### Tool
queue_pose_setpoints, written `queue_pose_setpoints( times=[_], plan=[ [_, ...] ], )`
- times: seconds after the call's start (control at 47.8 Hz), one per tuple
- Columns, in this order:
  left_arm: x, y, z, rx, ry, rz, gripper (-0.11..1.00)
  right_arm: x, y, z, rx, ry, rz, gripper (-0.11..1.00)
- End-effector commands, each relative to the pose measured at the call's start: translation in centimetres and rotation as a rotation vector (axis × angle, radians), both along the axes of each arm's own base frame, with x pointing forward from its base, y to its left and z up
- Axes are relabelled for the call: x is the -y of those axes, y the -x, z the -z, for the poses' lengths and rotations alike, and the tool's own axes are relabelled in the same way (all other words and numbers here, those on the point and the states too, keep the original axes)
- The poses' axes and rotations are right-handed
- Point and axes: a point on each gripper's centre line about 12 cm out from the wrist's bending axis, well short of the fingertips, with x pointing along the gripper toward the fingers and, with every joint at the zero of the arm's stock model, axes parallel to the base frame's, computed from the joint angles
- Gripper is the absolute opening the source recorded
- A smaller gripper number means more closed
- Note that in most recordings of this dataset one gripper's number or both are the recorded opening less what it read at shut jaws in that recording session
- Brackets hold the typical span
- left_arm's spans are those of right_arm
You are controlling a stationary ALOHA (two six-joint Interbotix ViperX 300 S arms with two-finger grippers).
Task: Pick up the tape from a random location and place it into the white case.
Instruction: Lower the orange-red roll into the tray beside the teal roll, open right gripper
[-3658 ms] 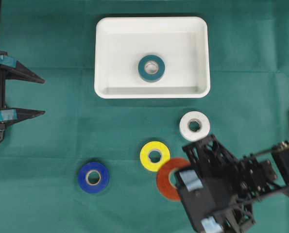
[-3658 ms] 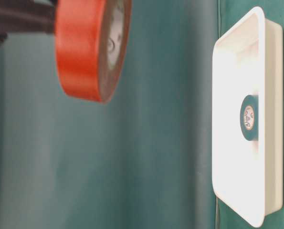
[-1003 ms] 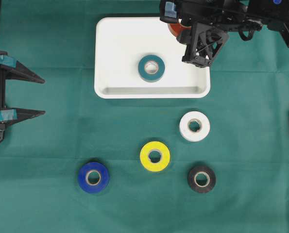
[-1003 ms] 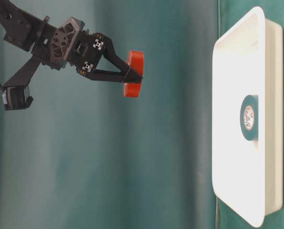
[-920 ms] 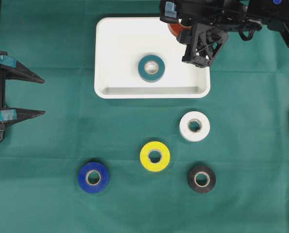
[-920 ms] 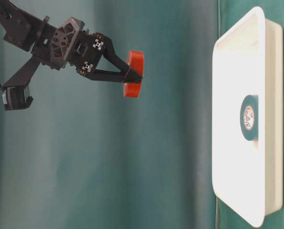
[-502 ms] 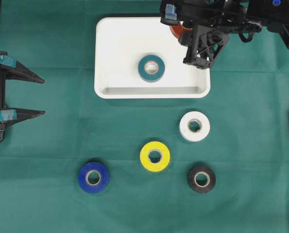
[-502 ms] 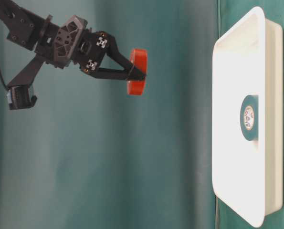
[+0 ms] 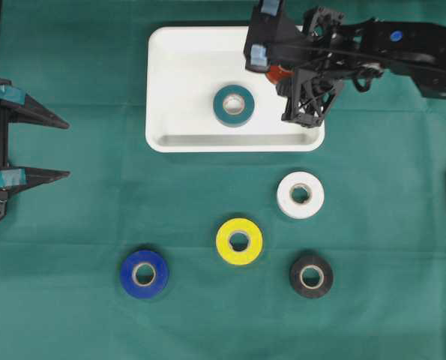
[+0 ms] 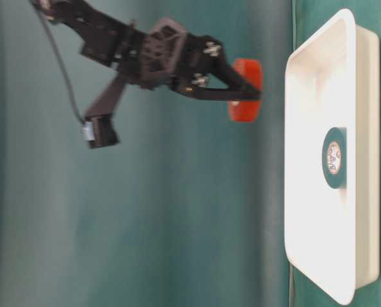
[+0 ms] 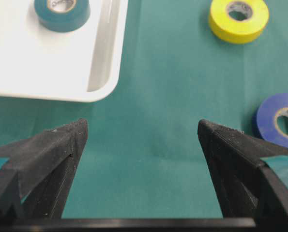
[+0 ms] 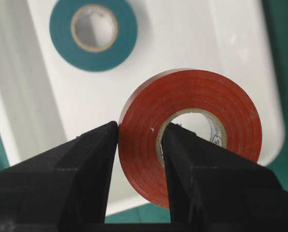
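a green cloth-covered table [image 9: 73, 225] carries everything. below the right pincer [image 9: 279, 71], which hangs over the far right part of the scene, the white case [image 9: 178, 139] lies flat on the cloth. nearer than the pincer, well apart from it, a white tape roll [image 9: 300, 194] rests just past the case's near right corner. further out from the pincer lie a yellow roll [image 9: 239, 241] and a black roll [image 9: 311, 276], the black one almost straight below the white. the blue roll [image 9: 144, 274] lies farthest from the pincer, off to its left and close to the near side of the table
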Motion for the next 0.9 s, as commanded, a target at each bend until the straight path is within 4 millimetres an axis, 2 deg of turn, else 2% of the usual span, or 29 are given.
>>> queue_pose_setpoints(
  times=[0.0,0.23,0.355,0.69,0.878],
  plan=[
    [0.0,-0.2,-0.5,0.013,0.003,-0.001,0.97,0.2,-0.5,0.5,0.026,0.003,-0.002,0.32],
    [0.0,-0.2,-0.4,0.011,0.003,-0.001,0.97,0.9,-0.8,4.5,0.013,-0.012,-0.002,0.32],
    [0.0,-0.2,-0.4,0.008,0.004,-0.001,0.97,1.1,-0.9,5.8,0.02,-0.016,0.0,0.32],
    [0.0,-0.2,-0.4,0.008,0.004,-0.001,0.97,1.1,-1.4,8.0,0.013,-0.033,0.004,0.32],
    [0.0,-0.2,-0.4,0.008,0.004,-0.001,0.97,1.1,-1.4,8.0,0.013,-0.035,0.005,0.32]
  ],
)
